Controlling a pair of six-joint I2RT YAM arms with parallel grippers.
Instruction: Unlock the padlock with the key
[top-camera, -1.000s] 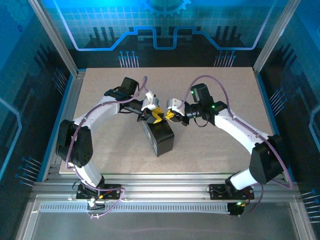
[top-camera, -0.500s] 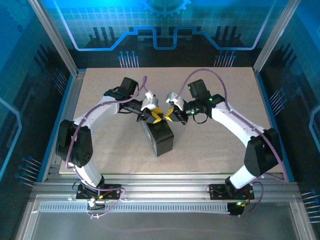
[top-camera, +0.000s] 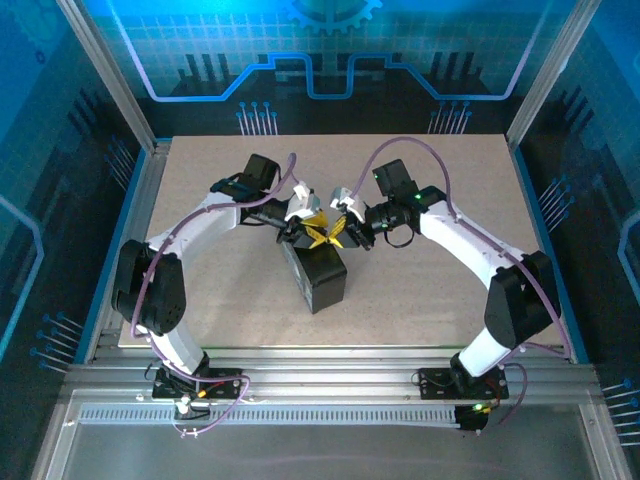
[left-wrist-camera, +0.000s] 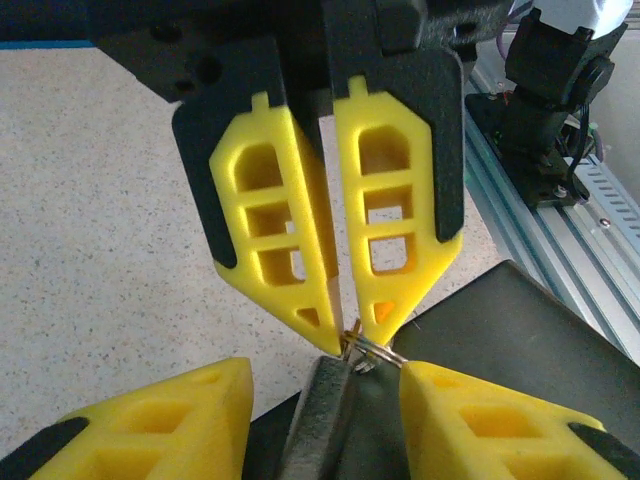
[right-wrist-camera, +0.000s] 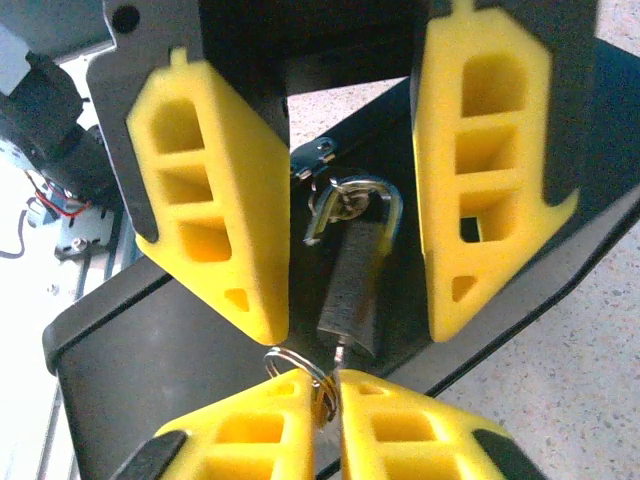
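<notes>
Centrally on the speckled tabletop (top-camera: 430, 300), seen from above, a dark box (top-camera: 322, 282) is lying. The two arms are meeting over its 12 o'clock end, the left gripper (top-camera: 309, 232) reaching in from 10 o'clock and the right gripper (top-camera: 339, 231) from 2 o'clock, with their yellow fingertips almost touching. In the right wrist view, the small padlock (right-wrist-camera: 352, 275) is resting against the box's dark surface (right-wrist-camera: 180, 330). Its silver shackle (right-wrist-camera: 385, 205) is sitting at the 12 o'clock end, hooked through a little metal hasp (right-wrist-camera: 318, 152). The left gripper (right-wrist-camera: 357, 332) is standing with its fingers apart, one at 9 o'clock of the padlock and one at 3 o'clock, and neither is touching it. At 6 o'clock, the right gripper's two fingers are pressing together on a key ring (right-wrist-camera: 298, 375). A short silvery key (right-wrist-camera: 341, 352) is pointing up from them to the padlock's bottom end and meeting it, though it cannot be told how far it is seated. In the left wrist view, the right gripper (left-wrist-camera: 350, 340) is pinching that ring (left-wrist-camera: 372, 350) at its fingertips, with the left gripper's fingers (left-wrist-camera: 170, 420) spreading at 7 and 5 o'clock below.
</notes>
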